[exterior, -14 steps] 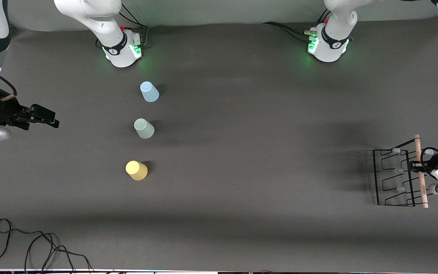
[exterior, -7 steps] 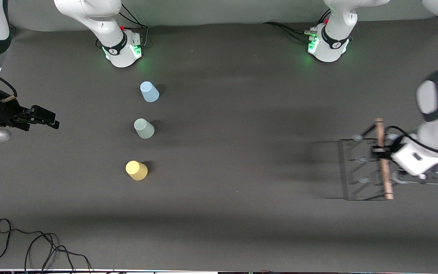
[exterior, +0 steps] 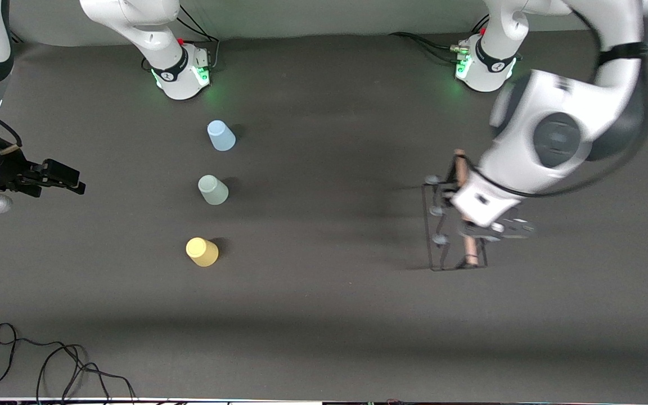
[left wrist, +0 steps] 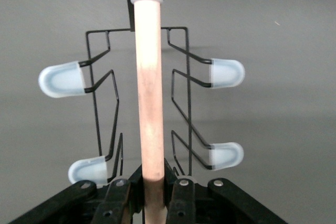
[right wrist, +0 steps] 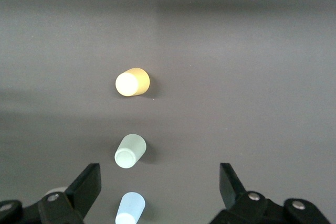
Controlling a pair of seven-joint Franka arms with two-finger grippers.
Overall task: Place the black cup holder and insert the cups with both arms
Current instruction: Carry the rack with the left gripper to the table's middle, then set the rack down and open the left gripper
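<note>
The black cup holder [exterior: 446,225] hangs by its wooden rod handle [left wrist: 148,93] from my left gripper [left wrist: 152,192], jaws clenched on the rod, over the surface toward the left arm's end, well apart from the cups. My forearm hides part of its frame. My right gripper [right wrist: 157,184] waits with jaws released above the light blue cup [exterior: 221,135], mint green cup [exterior: 213,189] and yellow cup [exterior: 202,251].
</note>
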